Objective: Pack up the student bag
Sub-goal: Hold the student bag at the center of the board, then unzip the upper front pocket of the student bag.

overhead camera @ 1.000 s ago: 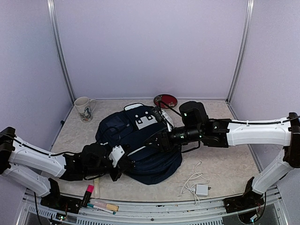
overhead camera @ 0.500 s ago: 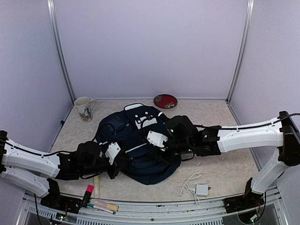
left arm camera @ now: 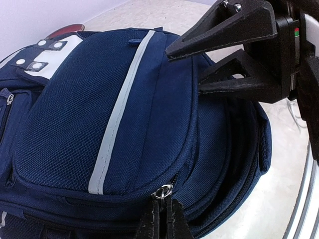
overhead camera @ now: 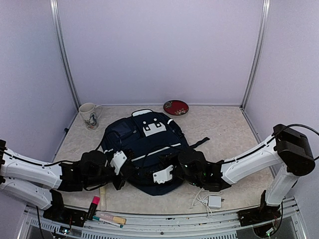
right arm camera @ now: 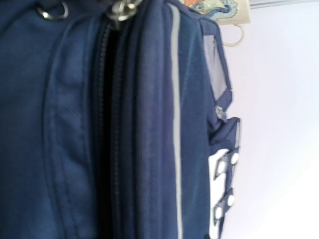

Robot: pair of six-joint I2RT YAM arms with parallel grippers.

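Right gripper [left arm camera: 185,69] has dropped from above the bag [overhead camera: 144,144] to its near edge.
Its jaws stand apart, holding nothing; left gripper [left arm camera: 162,221] stays pinched shut on a zip pull [left arm camera: 160,192].

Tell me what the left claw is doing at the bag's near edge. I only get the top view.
Observer: The left wrist view shows the left gripper pinched shut on a metal zip pull of the bag.
Operator: And the right one?
Observer: In that same view the right gripper has its jaws apart with nothing held, right by the bag's side.
Operator: Is the zip open?
Observer: The right wrist view shows a zip track, dark along its middle. I cannot tell whether it is open.
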